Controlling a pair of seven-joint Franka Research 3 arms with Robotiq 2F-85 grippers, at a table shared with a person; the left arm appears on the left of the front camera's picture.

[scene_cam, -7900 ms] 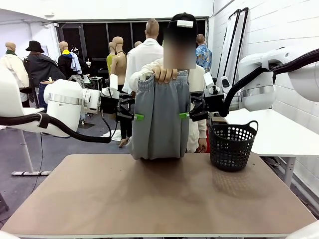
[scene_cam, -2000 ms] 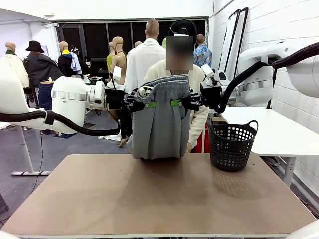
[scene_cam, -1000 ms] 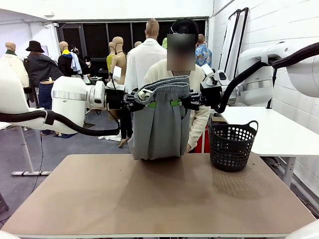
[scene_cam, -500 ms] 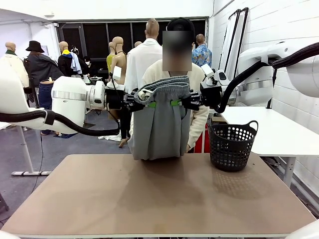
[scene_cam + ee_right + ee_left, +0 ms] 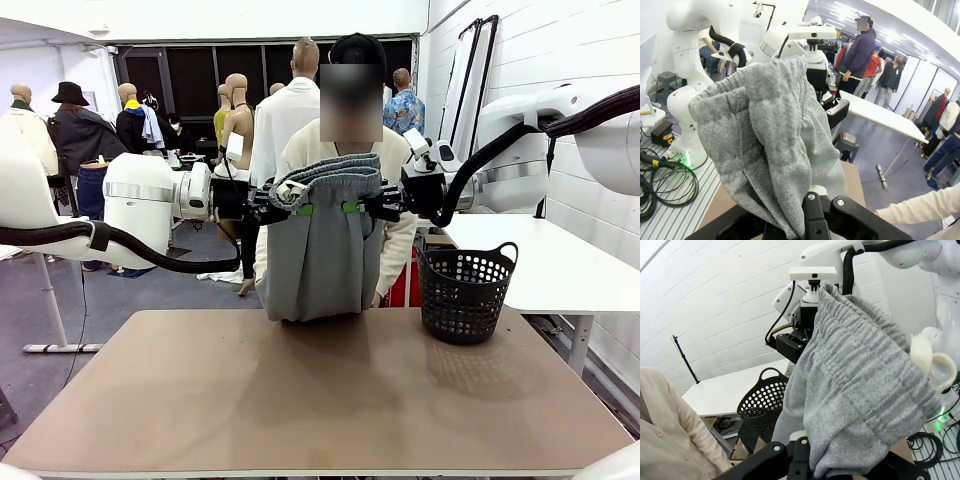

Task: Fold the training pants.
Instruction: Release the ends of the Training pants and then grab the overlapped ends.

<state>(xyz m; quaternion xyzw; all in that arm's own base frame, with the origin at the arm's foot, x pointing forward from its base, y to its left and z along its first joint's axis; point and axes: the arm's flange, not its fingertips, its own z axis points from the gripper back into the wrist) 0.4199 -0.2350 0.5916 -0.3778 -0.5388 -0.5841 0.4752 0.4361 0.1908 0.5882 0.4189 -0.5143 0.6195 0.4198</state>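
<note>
The light grey training pants (image 5: 322, 260) hang by their gathered waistband (image 5: 328, 172) over the far edge of the table, and their lower end rests on the tabletop. My left gripper (image 5: 300, 210) is shut on the waistband's left side. My right gripper (image 5: 351, 207) is shut on its right side. The two grippers stand close together, so the waistband bunches up between them. In the left wrist view the grey cloth (image 5: 855, 375) rises from my shut left gripper (image 5: 801, 442). In the right wrist view the cloth (image 5: 770, 145) drapes over my shut right gripper (image 5: 810, 196).
A person in a cream cardigan (image 5: 400, 160) stands right behind the pants, hands at the sides of the pants' lower part. A black perforated basket (image 5: 467, 292) sits at the far right of the brown table (image 5: 320, 400). A white table (image 5: 550, 262) stands beyond it on the right.
Earlier the person held the waistband up while my open grippers were at the sides lower down. Now both grippers hold the waistband and the person has let go. Since then both grippers have shut and moved up a little.
</note>
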